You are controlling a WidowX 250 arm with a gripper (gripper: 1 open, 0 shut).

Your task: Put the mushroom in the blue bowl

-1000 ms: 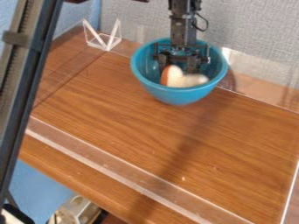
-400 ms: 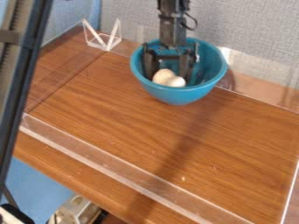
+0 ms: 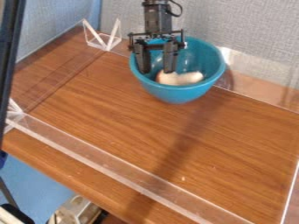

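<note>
The blue bowl [image 3: 176,93] stands at the back of the wooden table, right of centre. Inside it lies the mushroom [image 3: 179,79], a pale cream lump on the bowl's floor. My gripper [image 3: 156,59] hangs over the bowl's left rim, pointing down, above and to the left of the mushroom. Its two dark fingers [image 3: 138,58] stand apart with nothing between them, so it is open. It does not touch the mushroom.
A low clear plastic wall [image 3: 70,138] runs along the table's edges. A small white folded piece [image 3: 103,37] sits at the back left corner. A dark pole [image 3: 10,52] crosses the left foreground.
The gripper was down in the bowl around the mushroom; it has since let go, risen and moved left over the rim. The mushroom stays in the bowl.
</note>
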